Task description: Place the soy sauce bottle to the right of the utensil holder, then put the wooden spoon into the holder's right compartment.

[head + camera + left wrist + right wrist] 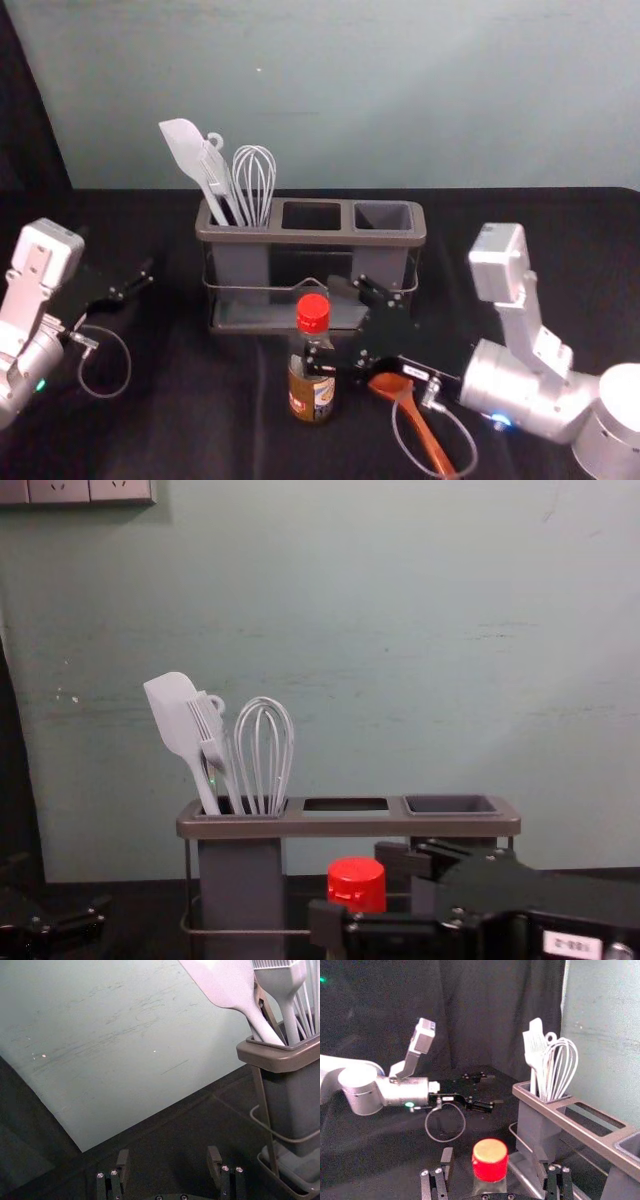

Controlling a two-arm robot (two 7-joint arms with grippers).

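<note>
At the left of the head view, the left gripper is held away from the task's things, its fingers spread wide with nothing between them. Next, on the black-covered desk, the utensil holder is set upright. In its left compartment, a spatula, a brush-like utensil and a whisk are held.

In front of the holder, near its middle, the red-capped soy sauce bottle is stood upright on the desk. Its cap is framed by the right gripper, reached in from the right; the fingers are parted, with a gap seen on each side of the cap, so no grip appears to have been made.

Above and beyond lies the holder's right compartment. Farther right, the wooden spoon is laid on the desk, its bowl beside the right gripper and its handle pointed toward the near edge.

Neither placement is done. The bottle is still to be grasped, lifted and set down right of the holder; the spoon is left for afterwards.
</note>
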